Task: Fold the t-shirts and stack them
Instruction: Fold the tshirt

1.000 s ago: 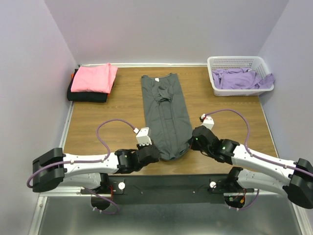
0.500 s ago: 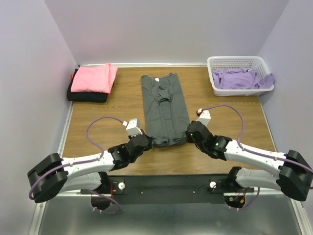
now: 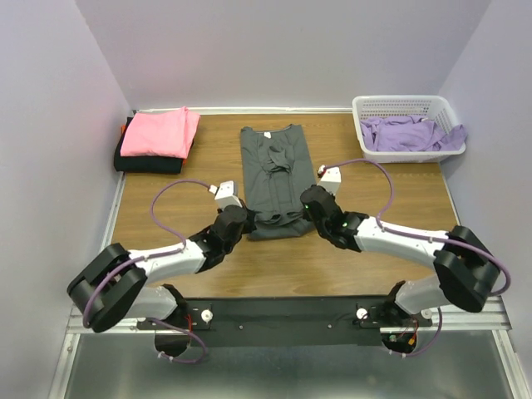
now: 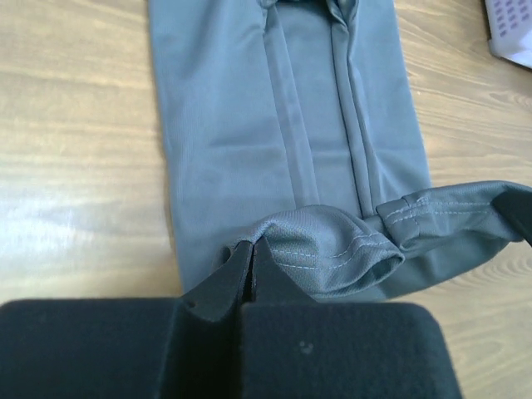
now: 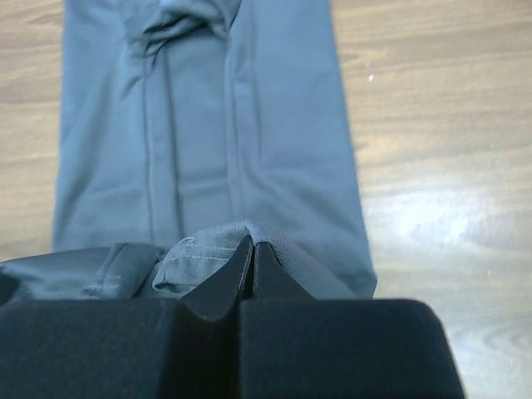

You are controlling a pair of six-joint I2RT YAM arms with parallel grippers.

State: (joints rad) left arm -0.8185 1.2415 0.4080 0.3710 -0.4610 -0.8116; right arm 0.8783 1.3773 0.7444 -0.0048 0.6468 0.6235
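A dark charcoal grey t-shirt [image 3: 277, 170] lies as a long narrow strip in the middle of the table. My left gripper [image 3: 238, 218] is shut on the left corner of its near hem [image 4: 332, 249]. My right gripper [image 3: 310, 206] is shut on the right corner of the hem [image 5: 208, 249]. Both hold the hem lifted and doubled back over the shirt's lower part. A folded bright pink t-shirt [image 3: 160, 132] lies on a folded black one [image 3: 146, 163] at the back left. Lavender purple t-shirts [image 3: 409, 134] fill the basket.
A white lattice basket [image 3: 401, 107] stands at the back right corner. Purple walls close the table on three sides. Bare wood shows left and right of the grey shirt. Purple cables loop above both arms.
Both grippers have moved away from the near edge toward the back, carrying the grey shirt's near hem up over the shirt. The visible strip of shirt is now shorter.
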